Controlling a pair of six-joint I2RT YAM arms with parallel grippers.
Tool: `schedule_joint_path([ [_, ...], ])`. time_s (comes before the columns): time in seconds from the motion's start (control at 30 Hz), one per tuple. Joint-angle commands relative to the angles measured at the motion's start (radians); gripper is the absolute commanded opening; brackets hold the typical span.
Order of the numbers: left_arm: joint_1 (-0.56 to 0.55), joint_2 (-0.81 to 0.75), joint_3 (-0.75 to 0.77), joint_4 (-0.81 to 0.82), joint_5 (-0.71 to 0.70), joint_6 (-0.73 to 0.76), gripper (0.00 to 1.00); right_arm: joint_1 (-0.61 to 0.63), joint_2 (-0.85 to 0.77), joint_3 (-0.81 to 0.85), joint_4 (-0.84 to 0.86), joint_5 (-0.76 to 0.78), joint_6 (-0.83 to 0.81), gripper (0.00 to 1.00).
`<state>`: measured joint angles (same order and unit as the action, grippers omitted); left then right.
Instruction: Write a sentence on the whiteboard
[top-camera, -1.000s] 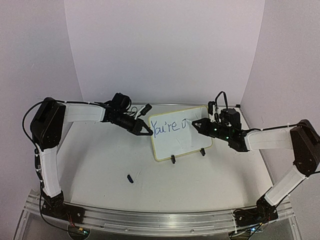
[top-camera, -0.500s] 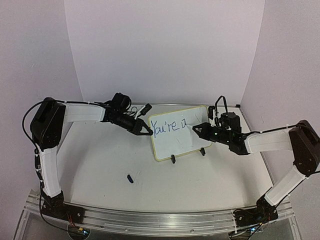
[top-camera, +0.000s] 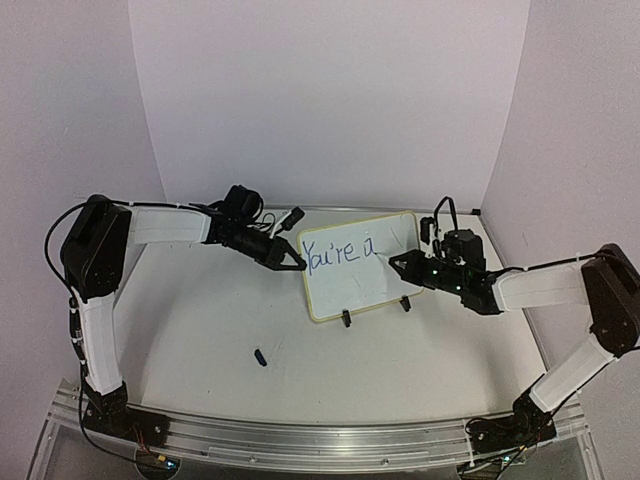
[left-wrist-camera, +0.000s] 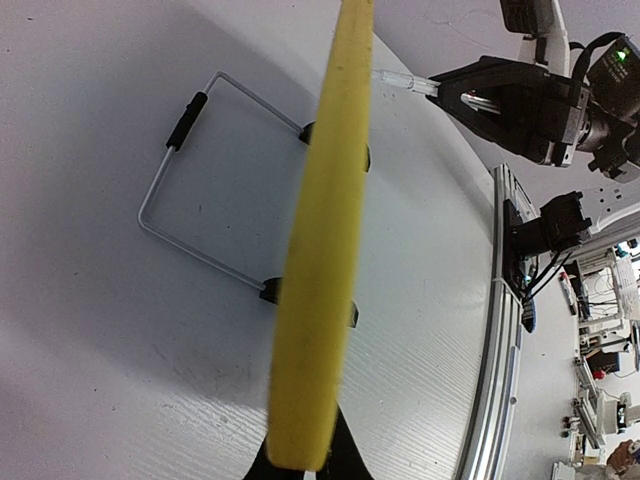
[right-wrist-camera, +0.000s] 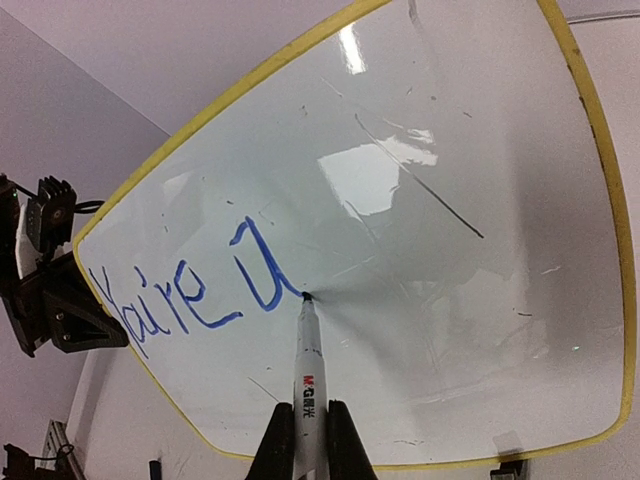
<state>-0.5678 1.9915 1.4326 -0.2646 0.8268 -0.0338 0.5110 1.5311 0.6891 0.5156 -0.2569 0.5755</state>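
The whiteboard (top-camera: 365, 285) stands tilted on the table, white with a yellow rim. The sentence (top-camera: 338, 252) reads "You're a" in blue along the top; in the right wrist view it (right-wrist-camera: 190, 290) sits at the left of the board (right-wrist-camera: 430, 200). My left gripper (top-camera: 297, 264) is shut on the board's left edge; its wrist view shows the rim (left-wrist-camera: 325, 250) edge-on between the fingers (left-wrist-camera: 345, 460). My right gripper (top-camera: 395, 262) is shut on a white marker (right-wrist-camera: 307, 370), its tip touching the board at the tail of the "a".
A small dark blue cap (top-camera: 260, 357) lies on the table in front of the board. Two black clip feet (top-camera: 346, 319) hold the board's lower edge. A wire stand (left-wrist-camera: 190, 200) props it from behind. An aluminium rail (top-camera: 300, 440) runs along the near edge.
My right gripper has moved the marker down and to the right, closing the open curve into a finished "a". My left gripper and the board have stayed put.
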Motion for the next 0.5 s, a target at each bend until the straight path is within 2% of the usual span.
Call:
schedule_joint_path([
  [0.0,-0.017,0.022,0.022,-0.041,-0.02,0.017,0.0,-0.005,-0.042,0.031,-0.023,0.039,-0.02,0.0],
  [0.47,-0.017,0.01,0.02,-0.042,-0.021,0.018,0.0,-0.005,-0.229,0.07,-0.198,0.086,-0.1,0.0],
])
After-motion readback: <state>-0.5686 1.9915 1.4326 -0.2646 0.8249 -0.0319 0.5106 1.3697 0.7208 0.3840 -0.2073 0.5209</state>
